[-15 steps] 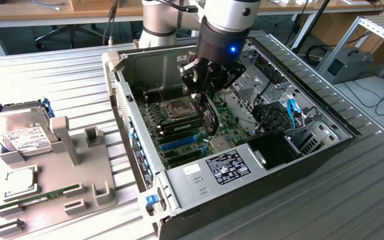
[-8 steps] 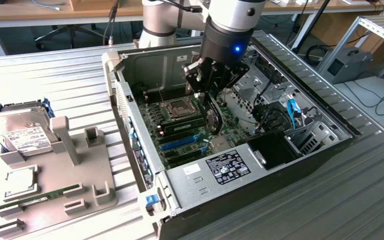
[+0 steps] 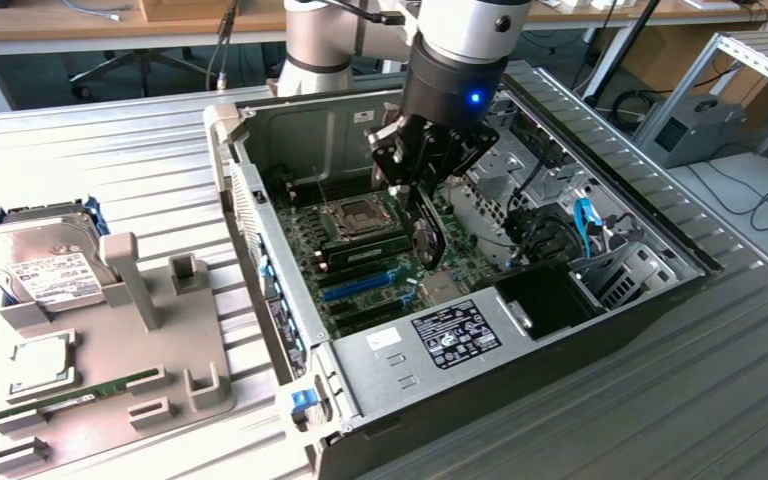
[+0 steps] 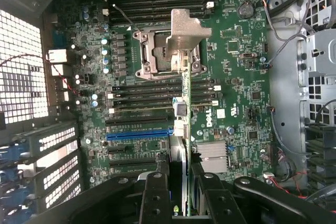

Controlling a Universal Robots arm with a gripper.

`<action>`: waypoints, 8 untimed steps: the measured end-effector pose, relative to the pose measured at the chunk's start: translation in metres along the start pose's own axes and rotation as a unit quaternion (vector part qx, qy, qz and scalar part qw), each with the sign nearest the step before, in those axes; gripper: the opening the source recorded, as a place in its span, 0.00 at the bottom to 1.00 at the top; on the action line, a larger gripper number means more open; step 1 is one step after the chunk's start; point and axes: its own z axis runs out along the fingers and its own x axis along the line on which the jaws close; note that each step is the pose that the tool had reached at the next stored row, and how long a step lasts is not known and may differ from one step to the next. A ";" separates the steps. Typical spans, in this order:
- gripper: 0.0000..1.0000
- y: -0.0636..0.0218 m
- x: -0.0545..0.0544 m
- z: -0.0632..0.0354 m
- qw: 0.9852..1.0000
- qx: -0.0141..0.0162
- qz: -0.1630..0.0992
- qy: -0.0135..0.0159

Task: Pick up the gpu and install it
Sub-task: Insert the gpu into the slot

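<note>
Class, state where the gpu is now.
The gpu is held edge-on in the hand inside the computer case, over the motherboard, to the exterior view's right of the CPU socket.

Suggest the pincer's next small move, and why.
Probably turn the gpu to line up with the blue slot before lowering: the pincer grips it edge-on, and in the wrist view its edge runs across that slot, not along it.

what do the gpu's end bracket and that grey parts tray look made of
End bracket of the gpu: bare sheet metal, probably steel; dull silver, folded tab. Grey parts tray: likely plastic; matte, uniform grey, moulded posts, though painted metal is possible.
</note>
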 end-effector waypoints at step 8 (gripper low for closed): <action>0.26 0.0000 0.000 0.0000 1.000 0.000 -0.013 0.000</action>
